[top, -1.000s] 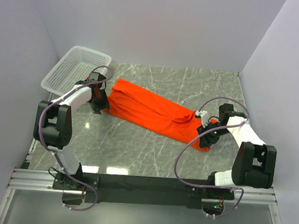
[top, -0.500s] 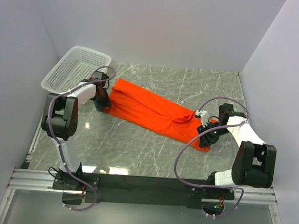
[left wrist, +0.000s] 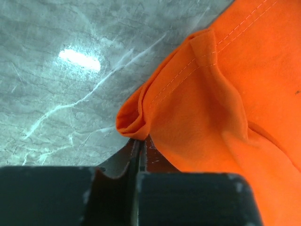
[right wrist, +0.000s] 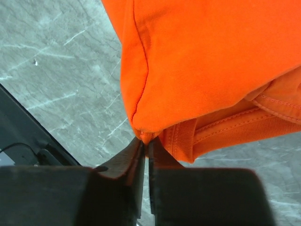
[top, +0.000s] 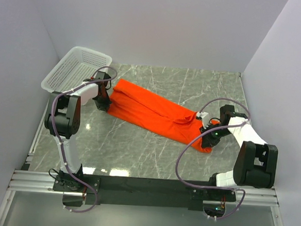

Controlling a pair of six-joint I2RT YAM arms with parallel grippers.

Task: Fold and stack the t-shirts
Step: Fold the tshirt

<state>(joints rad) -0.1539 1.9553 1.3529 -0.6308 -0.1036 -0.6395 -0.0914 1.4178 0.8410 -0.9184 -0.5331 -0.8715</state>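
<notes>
Cloth stretches as one long band between the two arms. The t-shirt (top: 150, 113), bright orange-red, lies on the tabletop (top: 137, 153) with its long axis on a slant, running from the far left, near the white basket (top: 73, 69), down to the near right.

Each end of that band has its own arm. The left hand (top: 104, 103) is at the far-left end. Its wrist view shows the two fingers drawn together on a bunched fold of stitched hem at the corner, with the rest of the shirt spreading away to the right.

The right hand (top: 207, 139) is at the near-right end. Its wrist view shows the fingers all but closed, with the tip of a folded corner caught between them. A ribbed edge, collar or cuff I cannot tell, lies just beside that corner.

The shirt thus lies wholly between the hands, and the line from one hand to the other runs along its length. Neither arm is nearer to the garment as a whole, since each holds only its own end. By my judgement, the coming move turns on this axis. Bringing one end over toward the other would fold the band across its length, and both pinches look slight enough to slip.
</notes>
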